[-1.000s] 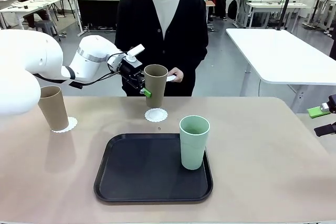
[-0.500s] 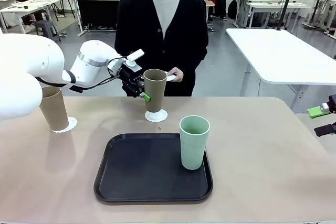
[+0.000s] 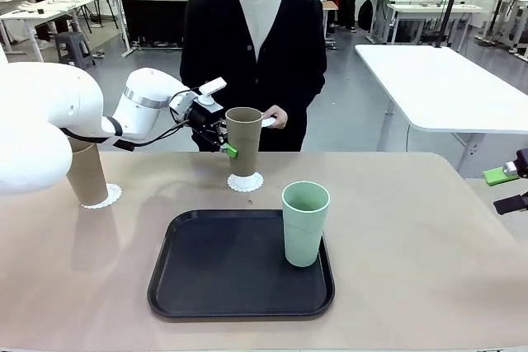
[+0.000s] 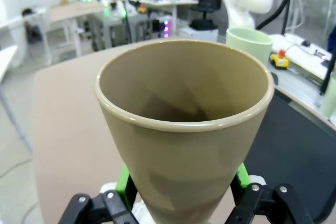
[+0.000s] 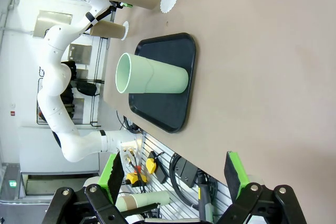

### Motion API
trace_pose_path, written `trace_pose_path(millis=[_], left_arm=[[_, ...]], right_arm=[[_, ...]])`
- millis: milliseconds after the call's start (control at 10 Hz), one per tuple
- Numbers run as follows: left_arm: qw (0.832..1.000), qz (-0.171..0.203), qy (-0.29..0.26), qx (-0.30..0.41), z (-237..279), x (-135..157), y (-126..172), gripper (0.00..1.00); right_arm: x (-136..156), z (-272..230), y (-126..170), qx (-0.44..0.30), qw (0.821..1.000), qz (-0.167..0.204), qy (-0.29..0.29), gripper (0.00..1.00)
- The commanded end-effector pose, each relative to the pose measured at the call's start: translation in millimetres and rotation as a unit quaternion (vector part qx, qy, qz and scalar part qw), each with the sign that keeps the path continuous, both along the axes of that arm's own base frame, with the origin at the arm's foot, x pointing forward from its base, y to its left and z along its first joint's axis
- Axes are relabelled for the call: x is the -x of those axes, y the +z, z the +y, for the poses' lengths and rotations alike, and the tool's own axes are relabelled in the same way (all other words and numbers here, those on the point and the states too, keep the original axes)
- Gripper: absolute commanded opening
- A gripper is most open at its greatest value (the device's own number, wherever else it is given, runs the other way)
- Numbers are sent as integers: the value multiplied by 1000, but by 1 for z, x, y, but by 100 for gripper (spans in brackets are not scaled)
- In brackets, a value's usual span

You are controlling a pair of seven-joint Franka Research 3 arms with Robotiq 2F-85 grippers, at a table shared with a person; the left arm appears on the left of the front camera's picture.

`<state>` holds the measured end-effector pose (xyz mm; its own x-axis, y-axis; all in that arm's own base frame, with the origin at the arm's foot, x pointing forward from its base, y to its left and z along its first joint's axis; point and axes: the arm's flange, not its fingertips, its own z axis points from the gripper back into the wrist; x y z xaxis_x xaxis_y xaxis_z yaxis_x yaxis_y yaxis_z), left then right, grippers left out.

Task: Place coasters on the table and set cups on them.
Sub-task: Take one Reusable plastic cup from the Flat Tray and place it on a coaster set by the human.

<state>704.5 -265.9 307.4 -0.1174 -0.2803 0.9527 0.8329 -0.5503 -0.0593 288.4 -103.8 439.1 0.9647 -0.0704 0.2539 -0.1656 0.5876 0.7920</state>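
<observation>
**A:** Cups first: where are they?

**B:** One tan cup (image 3: pixel 244 139) is hovering just beyond the black tray (image 3: pixel 214 286), over a coaster (image 3: pixel 246 181), and the left claw (image 3: pixel 224 144) is clenching its side. A second tan cup (image 3: pixel 86 172) is sitting on its own coaster (image 3: pixel 106 196), left of the tray. The mint cup (image 3: pixel 304 222) is standing inside the tray, at its right side.

**A:** And the right claw?

**B:** The right claw (image 3: pixel 505 189) is hanging released and gripping nothing, well right of the tray, past the bench (image 3: pixel 412 245) edge. The person's hand (image 3: pixel 279 117) is holding something white beyond the tray.
</observation>
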Motion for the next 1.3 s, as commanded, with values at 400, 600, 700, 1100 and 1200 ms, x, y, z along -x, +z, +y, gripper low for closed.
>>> trace_pose_path(millis=[400,600,700,1100,1200], left_arm=[[1000,5,-9,-8,-8,-24,1,85],[999,-12,-19,-23,-12,-21,1,85],[999,-24,-26,-29,-14,-18,-1,85],[998,-38,-33,-41,-20,-16,-5,85],[998,-42,-31,-43,-20,-17,-5,85]], right_arm=[[-1,0,0,-5,1000,-2,0,100],[-1,0,0,-5,1000,-2,0,100],[-1,0,0,-5,1000,-2,0,100],[-1,0,0,-5,1000,-2,0,100],[-1,0,0,-5,1000,-2,0,100]])
